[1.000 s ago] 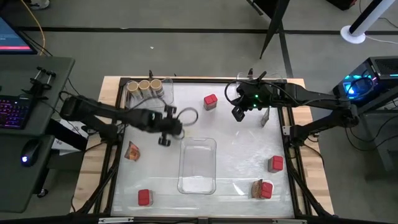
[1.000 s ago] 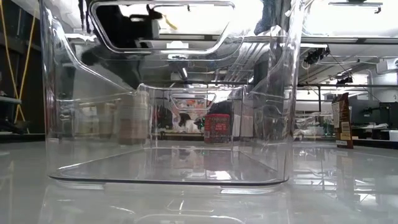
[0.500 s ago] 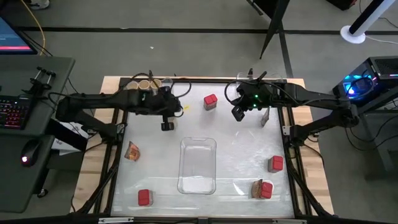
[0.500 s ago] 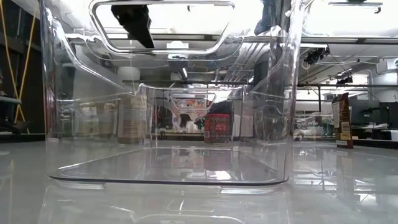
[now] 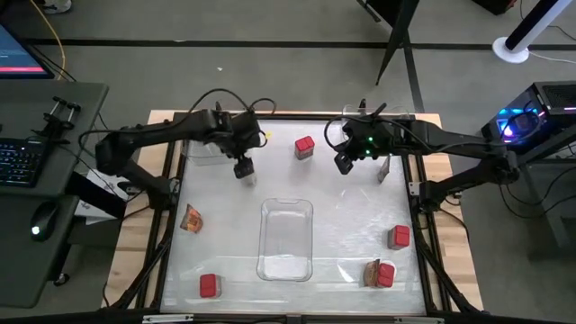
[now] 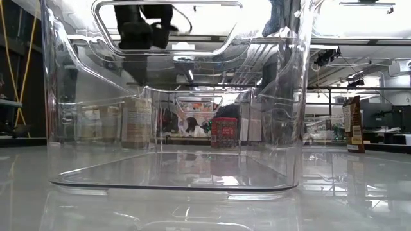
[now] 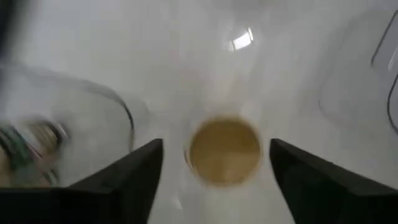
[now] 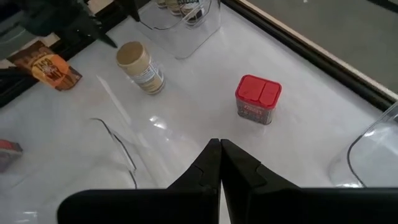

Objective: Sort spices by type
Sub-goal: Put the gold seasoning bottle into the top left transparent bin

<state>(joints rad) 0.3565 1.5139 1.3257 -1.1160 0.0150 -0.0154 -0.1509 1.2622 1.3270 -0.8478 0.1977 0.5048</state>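
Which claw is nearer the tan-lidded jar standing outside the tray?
Left. The left claw hangs open directly above the jar; the right claw sits shut farther off, nearer the red container.

No readable text on any jar [image 8: 140, 65], red container [image 8: 257, 99] or packet [image 8: 46, 65] label.
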